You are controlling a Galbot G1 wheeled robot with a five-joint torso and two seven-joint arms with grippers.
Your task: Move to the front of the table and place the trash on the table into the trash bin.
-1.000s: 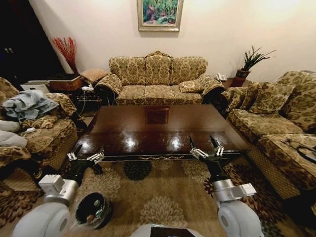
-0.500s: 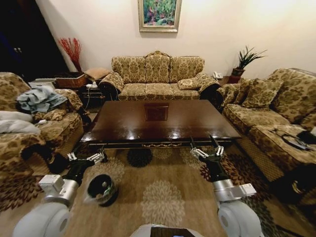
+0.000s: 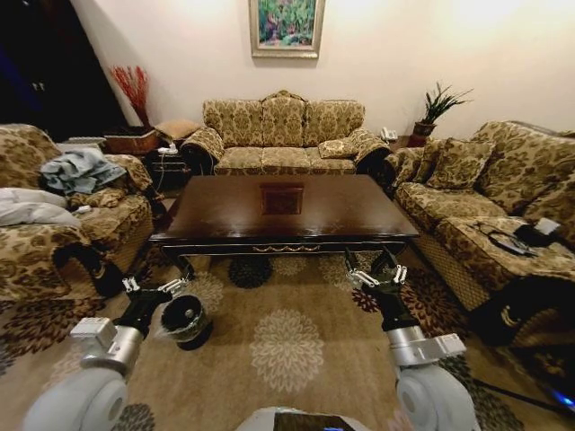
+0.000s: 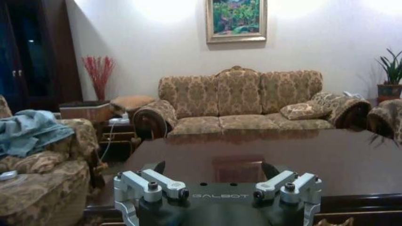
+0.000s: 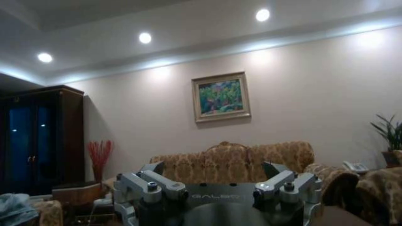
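Seen from the robot's head, the table (image 3: 283,211) stands ahead on the patterned rug (image 3: 287,346), ringed by sofas, its glossy top bearing only its square inlaid panel; no trash can be made out on it. The bin (image 3: 185,321) sits on the rug near the table's left front corner, just beside the left gripper (image 3: 149,289). The right gripper (image 3: 377,270) hangs before the table's right front corner. Both pincers are held well above the rug, fingers spread wide and holding nothing.
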